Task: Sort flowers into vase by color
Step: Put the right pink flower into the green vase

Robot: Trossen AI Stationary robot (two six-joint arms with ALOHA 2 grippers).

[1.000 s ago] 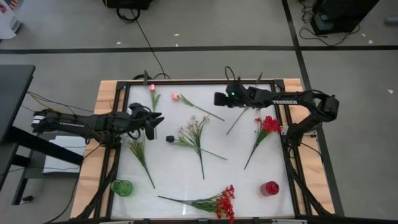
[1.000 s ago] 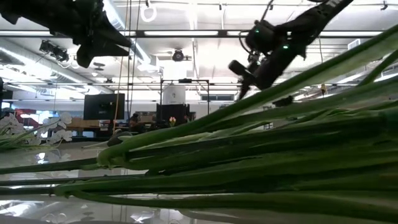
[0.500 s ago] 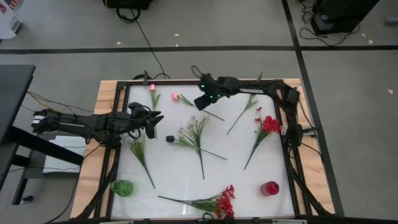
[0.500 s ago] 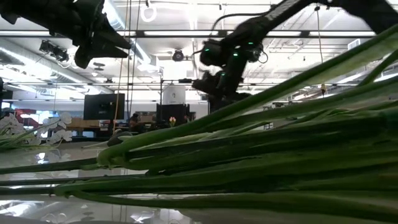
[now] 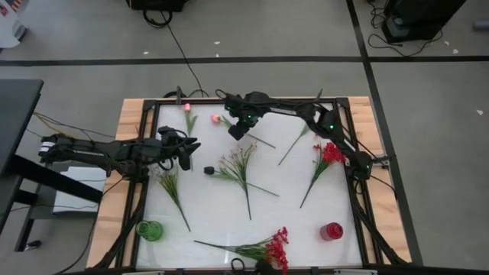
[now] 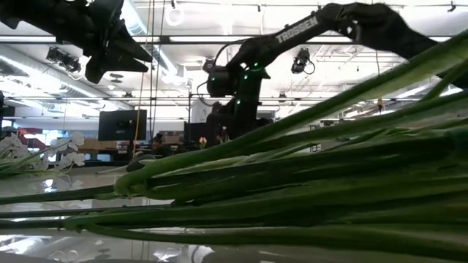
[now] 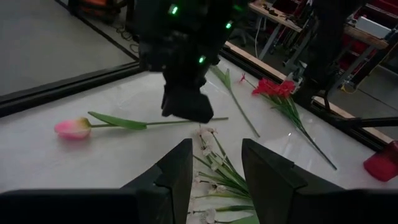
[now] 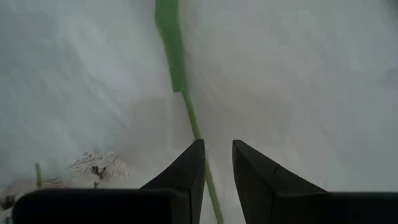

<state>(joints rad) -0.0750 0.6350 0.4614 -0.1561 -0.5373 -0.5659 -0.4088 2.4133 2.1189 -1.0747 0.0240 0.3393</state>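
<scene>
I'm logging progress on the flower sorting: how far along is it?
Nothing is sorted: the green vase and red vase are empty, all flowers lie on the table. In hand: the right gripper, fingers apart, over the pink rosebud's stem. The left gripper waits. Everything remains.

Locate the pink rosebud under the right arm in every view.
High: pink rosebud, far edge, beside the right end effector.
Low: cannot tell.
Left wrist: bud, stem running under that end effector.
Right wrist: only its green stem.
Shared landmark: right end effector.
</scene>
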